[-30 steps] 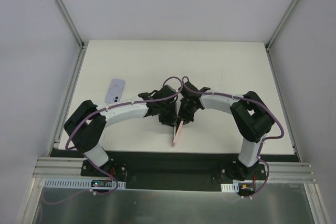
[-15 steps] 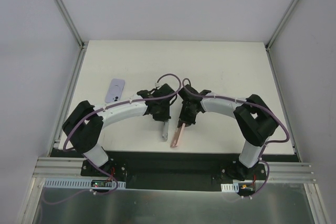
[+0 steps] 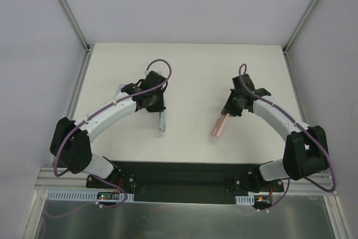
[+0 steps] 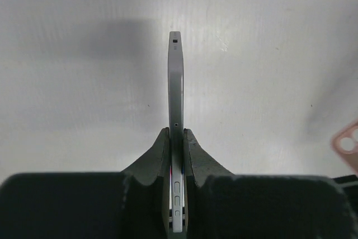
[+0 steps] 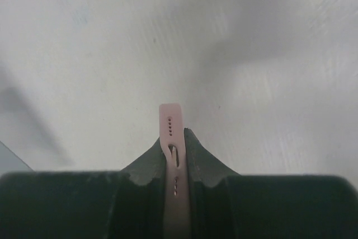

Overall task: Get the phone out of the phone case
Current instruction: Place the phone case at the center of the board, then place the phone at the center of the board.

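Observation:
My left gripper (image 3: 161, 113) is shut on a grey phone (image 3: 162, 122), held edge-on at left centre of the white table (image 3: 190, 65). In the left wrist view the phone (image 4: 176, 82) sticks out from between my pads (image 4: 193, 155), its side buttons showing inside the jaws. My right gripper (image 3: 225, 115) is shut on the empty pink phone case (image 3: 218, 125) at right centre. In the right wrist view the case (image 5: 170, 118) is pinched edge-on, port holes showing. Phone and case are well apart.
A lavender phone (image 3: 123, 89) lies on the table at the left, mostly hidden by my left arm. A corner of the pink case shows at the right edge of the left wrist view (image 4: 348, 144). Grey walls enclose the table on three sides.
The two grippers were together at the table's near centre. They have pulled apart, the left going left and back with the phone, the right going right with the pink case.

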You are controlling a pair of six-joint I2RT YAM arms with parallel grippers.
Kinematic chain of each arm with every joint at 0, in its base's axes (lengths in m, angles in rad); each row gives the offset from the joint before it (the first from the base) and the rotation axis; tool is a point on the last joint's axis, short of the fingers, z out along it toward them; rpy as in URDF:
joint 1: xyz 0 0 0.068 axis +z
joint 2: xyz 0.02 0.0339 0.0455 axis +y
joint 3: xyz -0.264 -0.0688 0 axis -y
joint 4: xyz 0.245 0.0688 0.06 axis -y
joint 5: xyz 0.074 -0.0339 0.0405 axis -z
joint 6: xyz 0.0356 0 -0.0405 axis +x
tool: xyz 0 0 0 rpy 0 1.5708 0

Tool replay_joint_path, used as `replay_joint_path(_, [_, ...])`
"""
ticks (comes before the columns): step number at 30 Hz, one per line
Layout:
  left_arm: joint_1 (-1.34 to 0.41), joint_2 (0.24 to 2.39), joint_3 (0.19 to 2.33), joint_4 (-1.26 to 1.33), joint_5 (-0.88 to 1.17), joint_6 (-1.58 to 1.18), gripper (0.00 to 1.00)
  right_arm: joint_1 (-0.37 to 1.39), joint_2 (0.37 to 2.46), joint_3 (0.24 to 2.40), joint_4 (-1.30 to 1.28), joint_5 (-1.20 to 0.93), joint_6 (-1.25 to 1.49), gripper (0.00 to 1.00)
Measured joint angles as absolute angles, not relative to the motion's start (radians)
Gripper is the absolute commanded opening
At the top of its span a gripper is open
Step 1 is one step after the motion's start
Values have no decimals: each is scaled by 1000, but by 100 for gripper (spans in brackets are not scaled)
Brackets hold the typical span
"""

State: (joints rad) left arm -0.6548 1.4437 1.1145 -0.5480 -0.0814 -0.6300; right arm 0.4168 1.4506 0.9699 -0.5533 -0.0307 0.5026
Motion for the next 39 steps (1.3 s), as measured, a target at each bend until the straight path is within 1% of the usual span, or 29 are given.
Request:
replay_joint_path(3, [-617,1488,1171,-572,-105,-582,0,281,1397,971,-497,-49,427,3])
replay_joint_path(5, [-607,1545,1232,-590,-135,-552,0,185,1397,972,-456,-79,384,4])
replay_joint_path(8, [-607,1641,1325,-599,-168,-519,0,68,1437,972,-411,-115,337,17])
replay_joint_path(11, [-607,1735,1415,-605,-197,-500,0,-38,1528,974,-369,-149,301,47])
replay_joint_path(12, [-607,1763,1442,-607,-204,-496,0,-60,1554,975,-365,-154,301,64])
replay_joint_path(13, [-608,1790,1473,-614,-213,-490,0,-91,1580,974,-364,-159,295,70])
replay_joint_path(15, [-608,1841,1526,-621,-229,-481,0,-137,1600,967,-365,-157,286,79])
replay_joint_path(20, [-619,1949,1660,-641,-307,-461,0,-175,1528,965,-431,-49,271,82])
replay_joint_path(25, [-651,2054,1796,-667,-379,-451,0,-173,1310,944,-497,5,271,82])
replay_joint_path(26, [-656,2078,1827,-671,-385,-450,3,-173,1246,927,-507,4,271,82])
replay_joint_path(27, [-660,2104,1855,-672,-385,-448,10,-171,1180,908,-518,0,272,82])
replay_joint_path(28, [-664,2126,1880,-674,-385,-445,25,-168,1120,891,-531,-4,272,82])
replay_joint_path(30, [-675,2177,1938,-684,-379,-431,38,-162,1014,859,-560,-9,272,82])
replay_joint_path(31, [-680,2205,1969,-689,-369,-428,48,-157,966,844,-580,-13,271,82])
replay_joint_path(32, [-682,2220,1986,-690,-363,-425,51,-151,916,826,-605,-16,270,82])
replay_joint_path(33, [-686,2234,2002,-690,-350,-425,58,-149,888,817,-625,-17,269,82])
replay_joint_path(34, [-688,2241,2014,-691,-339,-424,63,-147,860,807,-650,-18,266,82])
replay_joint_path(36, [-689,2244,2028,-698,-309,-424,69,-145,819,796,-693,-22,258,82])
replay_joint_path(39, [-693,2241,2049,-696,-277,-426,72,-145,781,791,-747,-23,245,82])
